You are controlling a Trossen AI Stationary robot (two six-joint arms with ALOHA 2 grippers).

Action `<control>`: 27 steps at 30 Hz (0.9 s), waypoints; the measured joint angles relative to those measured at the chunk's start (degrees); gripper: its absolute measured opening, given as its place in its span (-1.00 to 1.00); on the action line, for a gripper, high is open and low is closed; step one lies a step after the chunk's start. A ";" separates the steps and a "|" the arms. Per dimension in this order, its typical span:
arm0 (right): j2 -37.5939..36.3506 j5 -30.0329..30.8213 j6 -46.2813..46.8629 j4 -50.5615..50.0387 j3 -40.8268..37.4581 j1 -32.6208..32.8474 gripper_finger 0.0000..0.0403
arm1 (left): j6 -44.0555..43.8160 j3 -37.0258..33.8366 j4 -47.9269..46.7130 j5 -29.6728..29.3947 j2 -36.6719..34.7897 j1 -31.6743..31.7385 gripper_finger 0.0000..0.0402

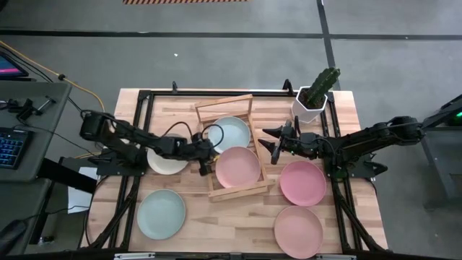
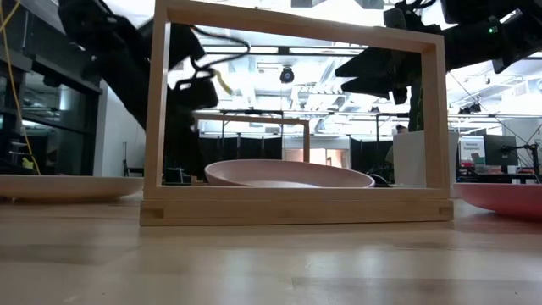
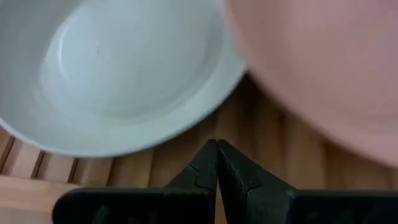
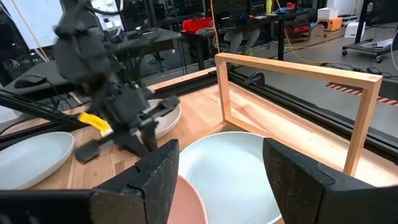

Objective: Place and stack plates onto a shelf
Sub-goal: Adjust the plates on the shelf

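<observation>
Even, diffuse overhead light fills the high view, and the pale wooden slatted desk (image 1: 238,217) carries only soft, short shadows. In the low view bright ceiling lamps backlight the scene, turning both arms into dark silhouettes, while the near desk surface blurs. The left wrist view is close and soft-focused on the pale mint-blue round plate (image 3: 118,74). The right wrist view's near edges smear.

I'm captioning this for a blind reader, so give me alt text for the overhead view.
A wooden shelf mid-table holds a mint plate and a pink plate one behind the other. The left claw hangs at its left edge, the right claw at its right. Four more plates lie around; a cactus pot stands at the back right.
</observation>
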 joint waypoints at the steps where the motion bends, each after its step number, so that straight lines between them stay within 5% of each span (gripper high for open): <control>1: 0.00 0.01 -0.11 -0.01 0.00 0.00 0.08 | 0.00 0.00 0.10 -0.02 0.53 0.31 -1.00; 8: 0.00 0.01 -0.80 -0.08 0.00 0.00 0.08 | 2.70 0.00 4.39 -1.16 2.20 2.77 -1.00; 15: 0.00 -0.01 -0.56 -0.42 0.00 0.00 0.08 | 5.04 0.00 4.34 -13.77 2.14 5.48 -1.00; 21: -0.02 0.10 2.46 -1.26 0.05 -0.01 0.08 | 8.15 0.04 4.14 -17.22 -0.31 5.96 -1.00; 27: -0.04 5.69 16.39 -18.84 0.07 -4.31 0.06 | 9.14 0.04 0.36 -18.84 -11.25 3.83 -1.00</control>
